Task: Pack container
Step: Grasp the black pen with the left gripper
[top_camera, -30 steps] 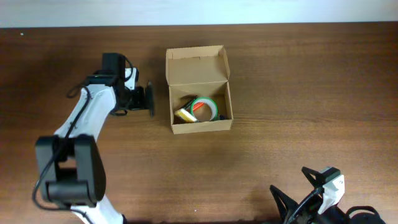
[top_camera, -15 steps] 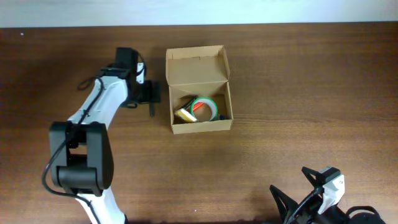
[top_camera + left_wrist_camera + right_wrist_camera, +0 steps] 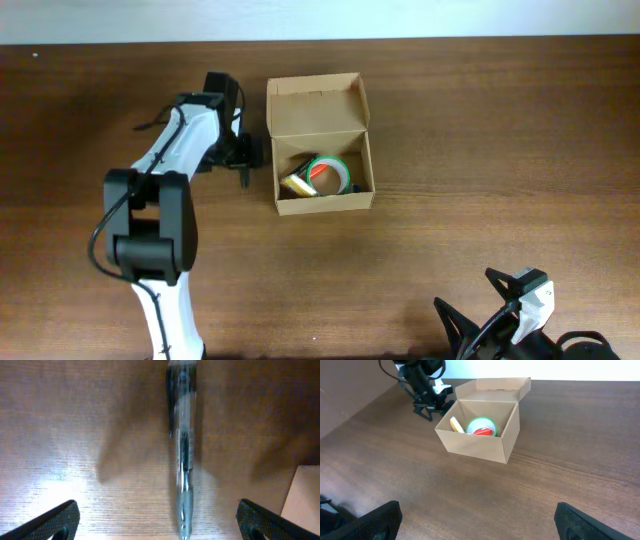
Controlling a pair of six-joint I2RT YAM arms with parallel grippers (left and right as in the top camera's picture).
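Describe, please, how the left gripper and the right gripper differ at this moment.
The left gripper hangs close beside the left wall of the container. The right gripper is far from the container, at the lower right of the overhead view. The left gripper straddles a pen lying on the table, while the right gripper has only bare wood between its fingers. Both are open and hold nothing.

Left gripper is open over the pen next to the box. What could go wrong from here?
1. The slim pen lies slightly off centre in the open left gripper; it might roll or slip on closing.
2. The cardboard box sits close by; a finger could nudge it.
3. The box already holds a tape roll; the pen may end up propped, blocking the lid.
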